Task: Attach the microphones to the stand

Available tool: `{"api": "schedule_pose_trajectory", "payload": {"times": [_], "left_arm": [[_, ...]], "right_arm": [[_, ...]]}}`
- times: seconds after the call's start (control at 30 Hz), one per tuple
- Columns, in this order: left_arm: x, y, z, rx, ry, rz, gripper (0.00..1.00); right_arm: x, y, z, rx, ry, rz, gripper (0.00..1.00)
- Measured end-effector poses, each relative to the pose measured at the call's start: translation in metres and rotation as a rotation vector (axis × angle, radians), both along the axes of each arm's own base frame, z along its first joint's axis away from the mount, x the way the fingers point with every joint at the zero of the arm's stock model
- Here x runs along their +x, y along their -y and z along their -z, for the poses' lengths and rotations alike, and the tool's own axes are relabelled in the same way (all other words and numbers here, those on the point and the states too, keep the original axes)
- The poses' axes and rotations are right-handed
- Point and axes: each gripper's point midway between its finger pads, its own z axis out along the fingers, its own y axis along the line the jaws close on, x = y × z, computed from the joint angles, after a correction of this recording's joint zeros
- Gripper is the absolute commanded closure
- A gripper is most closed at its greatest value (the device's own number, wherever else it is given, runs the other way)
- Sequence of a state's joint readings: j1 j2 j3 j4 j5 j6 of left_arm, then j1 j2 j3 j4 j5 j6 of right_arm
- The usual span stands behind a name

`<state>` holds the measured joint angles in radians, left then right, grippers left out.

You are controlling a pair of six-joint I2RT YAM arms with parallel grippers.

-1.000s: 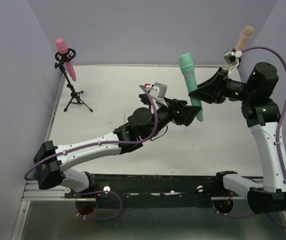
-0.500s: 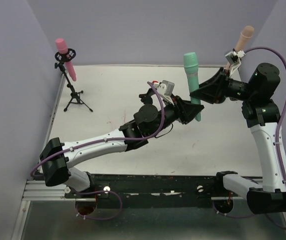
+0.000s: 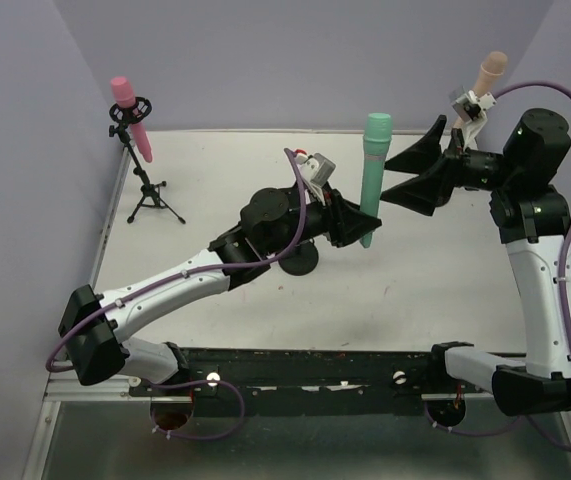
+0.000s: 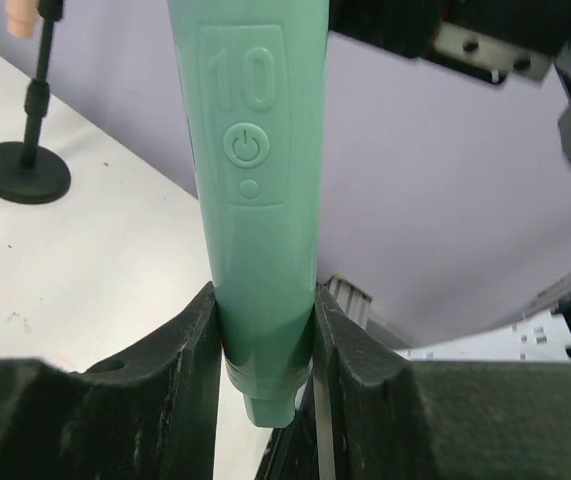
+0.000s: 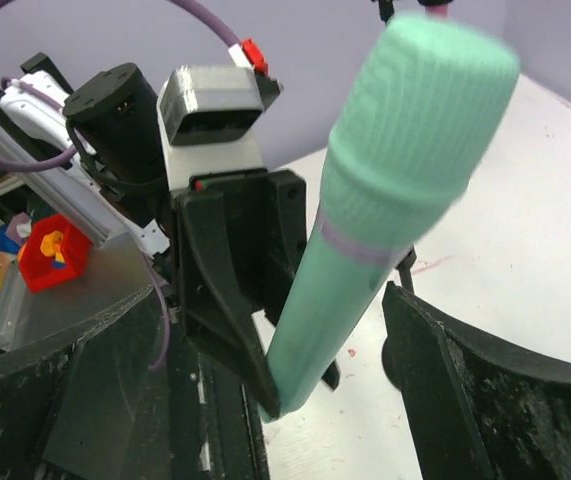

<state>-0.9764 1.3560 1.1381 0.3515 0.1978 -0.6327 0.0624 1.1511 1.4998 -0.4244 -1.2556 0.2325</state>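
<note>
**Regrasp under way: teal microphone held by left arm**

Top view. The teal-green microphone point(image 3: 373, 175) was noted upright in mid-air above the table point(image 3: 445, 290), clamped at its lower end by the left gripper point(image 3: 363, 226). A second before, it had been pinched mid-body by the right gripper point(image 3: 389, 179). Those jaws were now spread wide, one on each side of the shaft and clear of it. The right gripper was judged to be only regrasping, so the carry to a stand falls to the right arm. The pink microphone point(image 3: 130, 115) was already seated in the tripod stand point(image 3: 151, 192) at the far left, and the peach-beige microphone point(image 3: 489, 73) sat clipped at the far right. A round black base point(image 3: 300, 262) showed partly under the left arm; its purpose could not be told.

Left wrist. Both fingers point(image 4: 187, 350) were seen pressed against the shaft just above its butt, power symbol facing the lens.

Right wrist. The fingers point(image 5: 480, 400) stood far apart, holding nothing, the microphone head between them untouched.
</note>
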Motion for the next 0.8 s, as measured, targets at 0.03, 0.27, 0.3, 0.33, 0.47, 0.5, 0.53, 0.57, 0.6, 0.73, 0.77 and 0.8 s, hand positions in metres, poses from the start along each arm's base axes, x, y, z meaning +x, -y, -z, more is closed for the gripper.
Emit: {"api": "schedule_pose_trajectory", "payload": {"times": [0.03, 0.27, 0.3, 0.33, 0.47, 0.5, 0.53, 0.57, 0.6, 0.73, 0.77, 0.8], "left_arm": [[-0.003, 0.000, 0.000, 0.016, 0.011, 0.022, 0.97], [-0.025, 0.003, -0.001, 0.082, 0.063, 0.143, 0.98], [-0.027, 0.003, -0.002, 0.087, 0.068, 0.154, 0.98], [-0.028, 0.003, -0.002, 0.089, 0.070, 0.162, 0.98], [-0.031, 0.006, -0.003, 0.104, 0.074, 0.194, 0.98], [-0.031, 0.008, -0.003, 0.106, 0.074, 0.201, 0.98], [-0.031, 0.009, -0.002, 0.109, 0.073, 0.205, 0.98], [-0.031, 0.011, -0.001, 0.113, 0.072, 0.209, 0.98], [-0.031, 0.011, 0.000, 0.115, 0.071, 0.212, 0.98], [-0.030, 0.014, 0.009, 0.135, 0.054, 0.219, 0.98], [-0.030, 0.015, 0.010, 0.139, 0.051, 0.220, 0.98], [-0.029, 0.015, 0.011, 0.141, 0.048, 0.220, 0.98]], "right_arm": [[0.001, -0.001, -0.004, 0.002, 0.008, -0.014, 0.00], [0.018, -0.005, -0.007, 0.022, -0.060, -0.070, 0.00], [0.019, -0.005, -0.006, 0.025, -0.072, -0.073, 0.00], [0.020, -0.006, -0.006, 0.029, -0.081, -0.077, 0.00], [0.018, -0.006, -0.011, 0.041, -0.088, -0.096, 0.00], [0.017, -0.007, -0.012, 0.044, -0.087, -0.100, 0.00], [0.016, -0.007, -0.014, 0.046, -0.088, -0.103, 0.00], [0.015, -0.007, -0.015, 0.049, -0.089, -0.109, 0.00], [0.015, -0.007, -0.017, 0.051, -0.088, -0.113, 0.00], [0.011, -0.007, -0.020, 0.059, -0.081, -0.129, 0.00], [0.011, -0.008, -0.019, 0.062, -0.085, -0.132, 0.00], [0.010, -0.008, -0.016, 0.065, -0.091, -0.135, 0.00]]}}
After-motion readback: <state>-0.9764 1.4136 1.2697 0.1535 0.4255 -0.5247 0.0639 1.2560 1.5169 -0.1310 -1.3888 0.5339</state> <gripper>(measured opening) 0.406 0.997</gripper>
